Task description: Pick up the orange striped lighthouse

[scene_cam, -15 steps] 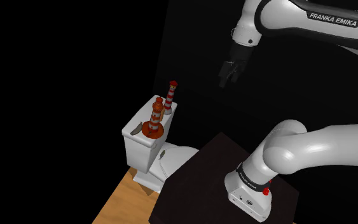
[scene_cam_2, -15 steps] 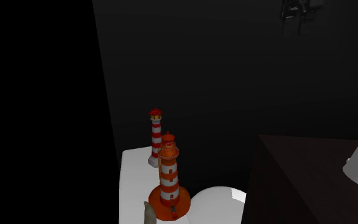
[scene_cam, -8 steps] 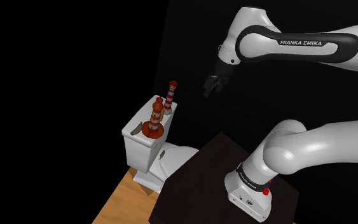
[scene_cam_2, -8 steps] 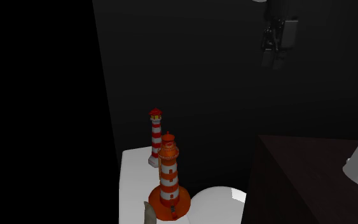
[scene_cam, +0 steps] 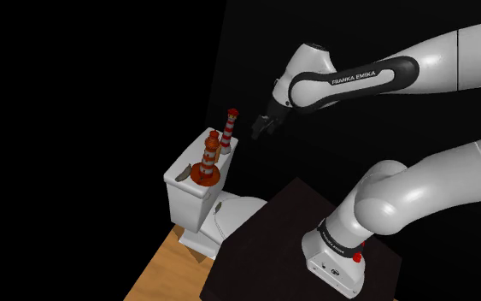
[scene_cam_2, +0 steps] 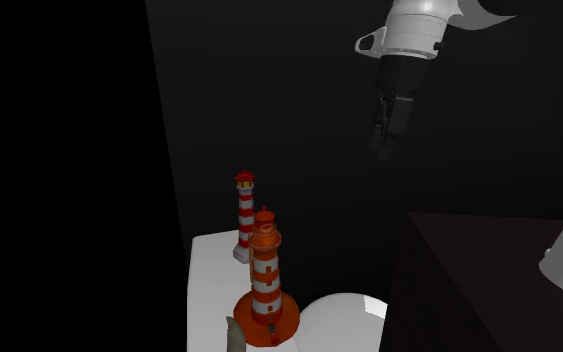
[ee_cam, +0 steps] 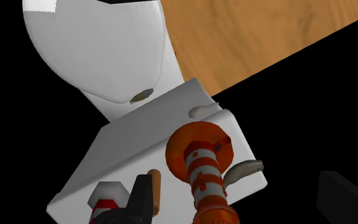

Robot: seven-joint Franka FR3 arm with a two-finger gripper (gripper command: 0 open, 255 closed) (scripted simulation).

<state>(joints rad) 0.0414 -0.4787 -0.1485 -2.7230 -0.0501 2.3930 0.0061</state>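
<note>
Jaws apart, empty | orange lighthouse [scene_cam_2: 265, 272] on toilet tank [scene_cam_2: 209, 300] | red lighthouse [scene_cam_2: 244, 215] close beside

From here the floor [ee_cam: 266, 38] shows warm, grained wood, the toilet [scene_cam: 185, 195] a smooth plain white, the arm [scene_cam: 435, 192] a glossy white shell catching highlights, and the orange striped lighthouse [scene_cam_2: 265, 280] looks smooth.

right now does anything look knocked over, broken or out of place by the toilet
Nothing is tipped or broken. The orange striped lighthouse and the red striped lighthouse both stand upright on the white toilet tank, an unusual spot for them. The open gripper hangs in the air, apart from both.
</note>
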